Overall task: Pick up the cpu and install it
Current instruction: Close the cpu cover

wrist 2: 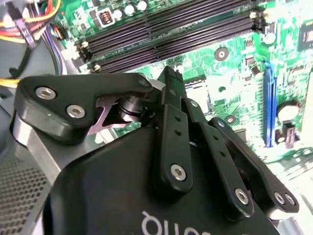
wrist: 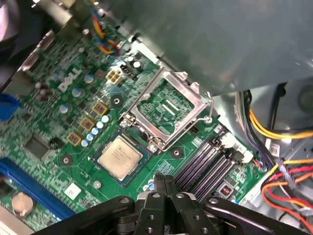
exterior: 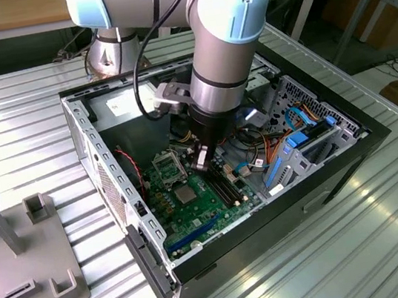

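The cpu (exterior: 185, 193) is a small silver-grey square lying flat on the green motherboard (exterior: 195, 221) inside the open computer case. In the first wrist view the cpu (wrist: 120, 155) sits in a dark-rimmed seat beside the hollow silver socket frame (wrist: 183, 78). My gripper (exterior: 203, 165) hangs just above the board, to the exterior view's right of the cpu, over the long black memory slots (exterior: 223, 185). Its black fingers are pressed together with nothing between them in both wrist views (wrist: 164, 181) (wrist 2: 169, 76). It is not touching the cpu.
The case's metal walls (exterior: 105, 170) ring the board. Orange, yellow and red cables (wrist: 283, 166) and blue drive brackets (exterior: 299, 141) crowd the exterior view's right side. A grey fixture (exterior: 12, 252) stands on the ribbed metal table (exterior: 334, 249) at the left.
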`<move>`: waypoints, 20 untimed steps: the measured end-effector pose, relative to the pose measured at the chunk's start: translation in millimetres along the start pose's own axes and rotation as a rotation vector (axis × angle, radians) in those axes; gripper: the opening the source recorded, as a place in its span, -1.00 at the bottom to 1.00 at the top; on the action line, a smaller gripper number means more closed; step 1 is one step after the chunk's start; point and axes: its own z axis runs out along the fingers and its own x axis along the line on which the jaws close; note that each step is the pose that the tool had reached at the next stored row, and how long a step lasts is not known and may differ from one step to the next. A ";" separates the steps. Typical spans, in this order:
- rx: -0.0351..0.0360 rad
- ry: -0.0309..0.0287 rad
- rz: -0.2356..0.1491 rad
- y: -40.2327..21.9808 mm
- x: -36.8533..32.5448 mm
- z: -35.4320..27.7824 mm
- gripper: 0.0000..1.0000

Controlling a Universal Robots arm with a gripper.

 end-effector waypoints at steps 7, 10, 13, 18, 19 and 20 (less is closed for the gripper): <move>0.0016 0.0008 -0.042 10.0 -17.2 -0.3 -0.79; 0.0016 0.0005 -0.045 12.6 -23.4 -0.4 -0.79; 0.0026 0.0005 -0.100 12.9 -24.3 -0.4 -0.79; 0.0034 0.0002 -0.150 12.8 -25.0 -0.3 -0.79; 0.0034 0.0002 -0.153 12.8 -25.0 -0.3 -0.79; 0.0035 0.0002 -0.154 12.8 -25.0 -0.3 -0.79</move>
